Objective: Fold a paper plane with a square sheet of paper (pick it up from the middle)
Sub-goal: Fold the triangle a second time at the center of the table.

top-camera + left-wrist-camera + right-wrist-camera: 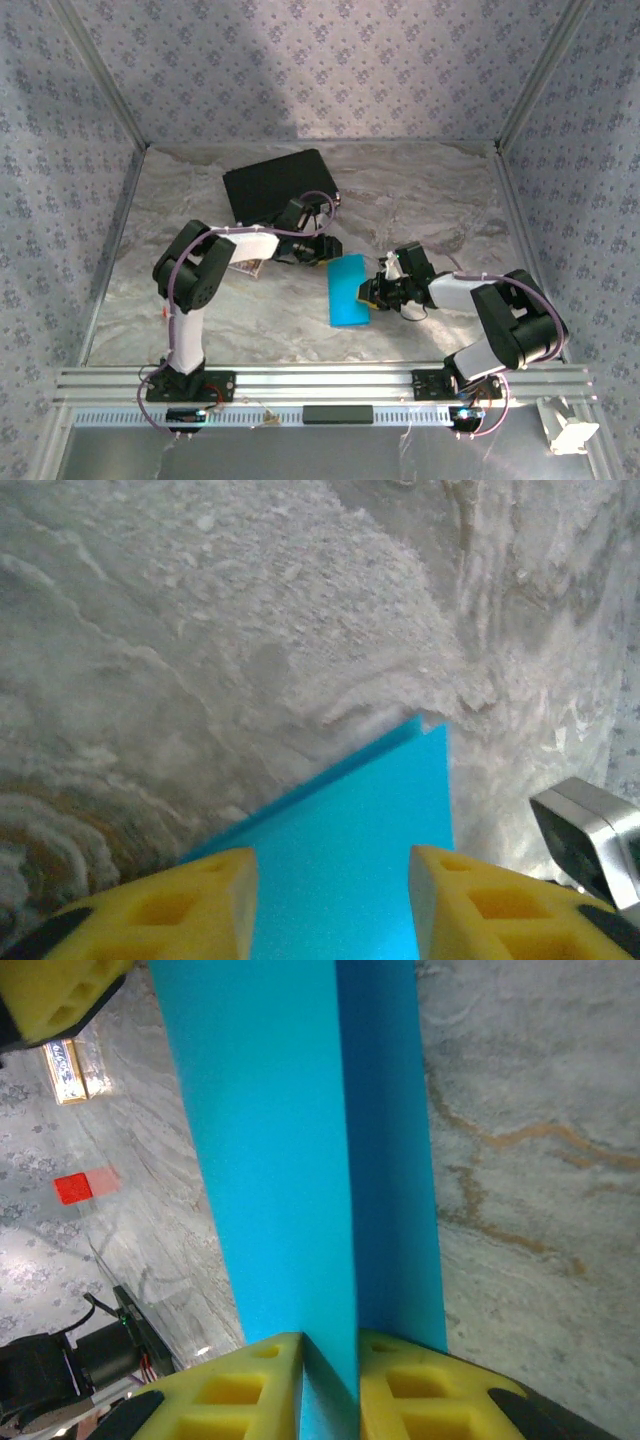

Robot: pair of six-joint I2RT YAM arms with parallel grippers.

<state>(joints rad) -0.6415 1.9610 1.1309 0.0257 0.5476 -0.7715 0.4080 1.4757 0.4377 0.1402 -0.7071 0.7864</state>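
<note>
- Overhead view: the left arm (200, 262) covers the near edge of the black case (270, 180) and most of a small printed card (251, 268). The card's print is too small to read.
- The left gripper (323, 250) overlaps the far left corner of the sheet of paper (348, 292). Whether they touch cannot be judged.
- Left wrist view: the sheet and both yellow fingers (170, 910) run off the bottom edge. A grey metal part (590, 835) is cut off by the right edge.
- Right wrist view: the sheet runs off the top edge, and its lower end vanishes between the fingers of the right gripper (330, 1352). The card and a red block (75, 1187) are blurred.
</note>
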